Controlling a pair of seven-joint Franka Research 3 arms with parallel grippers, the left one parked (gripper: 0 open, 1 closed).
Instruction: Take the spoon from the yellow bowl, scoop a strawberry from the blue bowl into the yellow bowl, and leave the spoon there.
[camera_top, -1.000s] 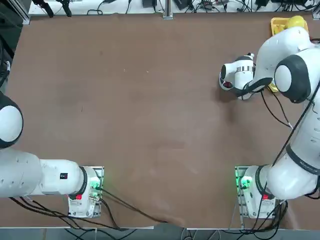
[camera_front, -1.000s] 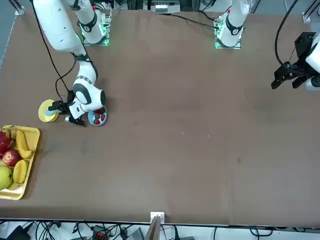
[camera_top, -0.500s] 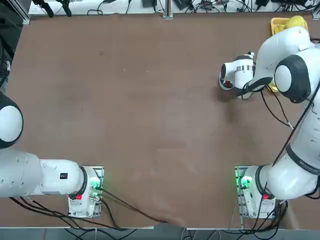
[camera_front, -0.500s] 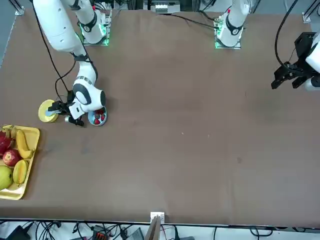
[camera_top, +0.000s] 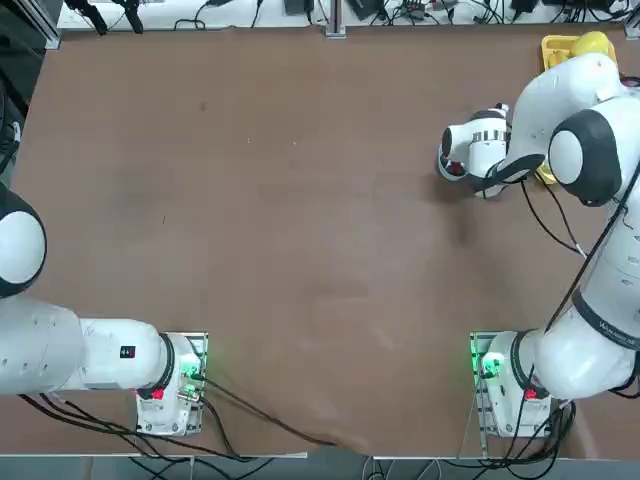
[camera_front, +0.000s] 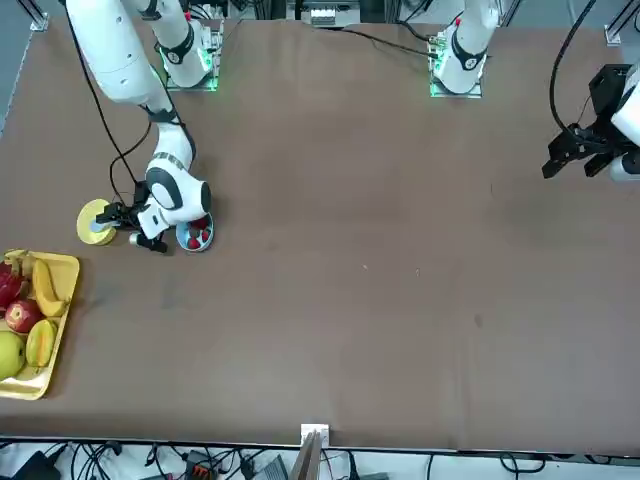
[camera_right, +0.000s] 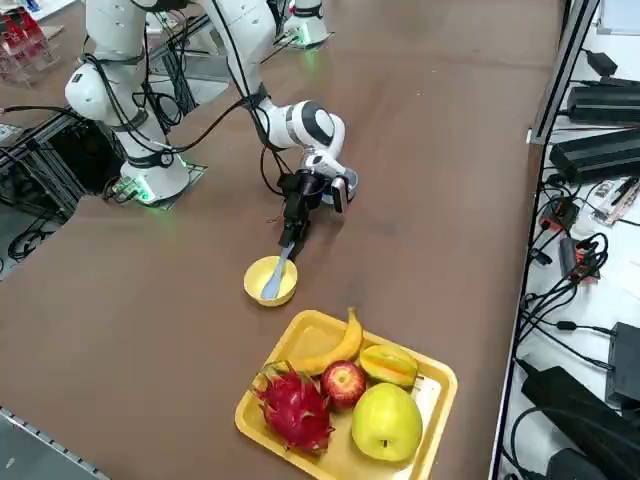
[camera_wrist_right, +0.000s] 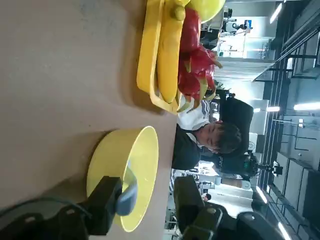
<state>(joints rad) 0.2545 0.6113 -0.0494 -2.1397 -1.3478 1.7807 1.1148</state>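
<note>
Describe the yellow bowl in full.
The yellow bowl is small, round, plain and smooth, apparently plastic, with a thin rim and fairly deep wall. It stands upright on the brown table, near the fruit tray but not touching it. The pale blue spoon rests in it, handle over the rim toward the right gripper, poised beside the bowl.
</note>
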